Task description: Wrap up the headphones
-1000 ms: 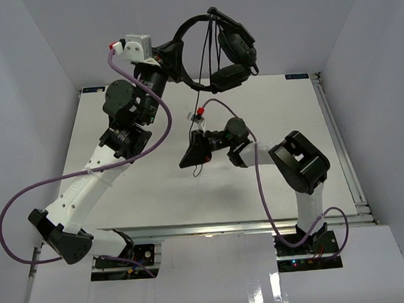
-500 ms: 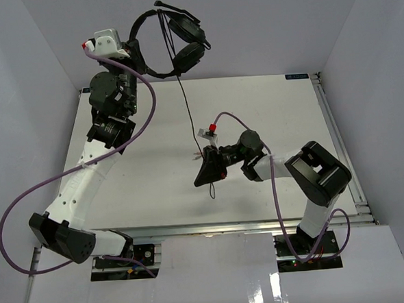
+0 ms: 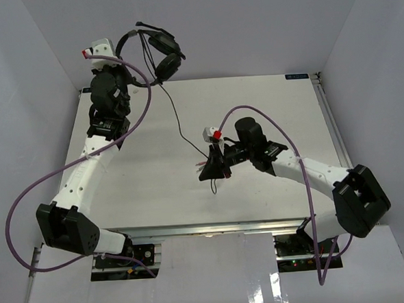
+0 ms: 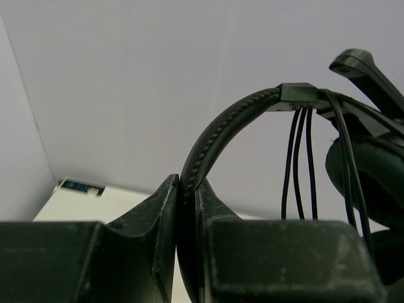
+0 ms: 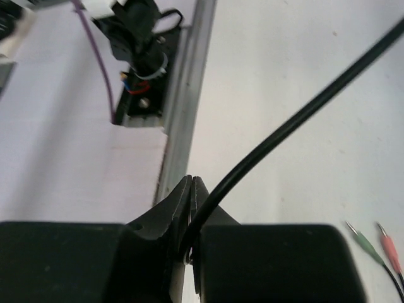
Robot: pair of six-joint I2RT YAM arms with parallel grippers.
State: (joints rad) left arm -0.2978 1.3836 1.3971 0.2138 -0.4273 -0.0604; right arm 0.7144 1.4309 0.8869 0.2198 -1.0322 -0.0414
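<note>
The black headphones (image 3: 156, 50) hang high at the back left, held by the headband (image 4: 218, 136) in my left gripper (image 3: 121, 45), which is shut on it. Earcups (image 4: 369, 170) and several loops of thin cable (image 4: 297, 164) hang from the band. The thin black cable (image 3: 174, 119) runs down from the headset to my right gripper (image 3: 205, 173), which is shut on it low over the table's middle. In the right wrist view the cable (image 5: 297, 120) leaves the closed jaws up to the right. The green and pink plugs (image 5: 379, 247) hang in the air beside it.
Purple arm cables loop along both arms (image 3: 143, 93) (image 3: 254, 110). The table's metal front rail (image 5: 186, 88) and the left arm's base mount (image 5: 142, 57) show in the right wrist view. White walls close in the left, right and back.
My left arm has swung the headphones leftward, from back centre to the back left. My right gripper has moved with the cable toward the table's front, its arm stretching out.
</note>
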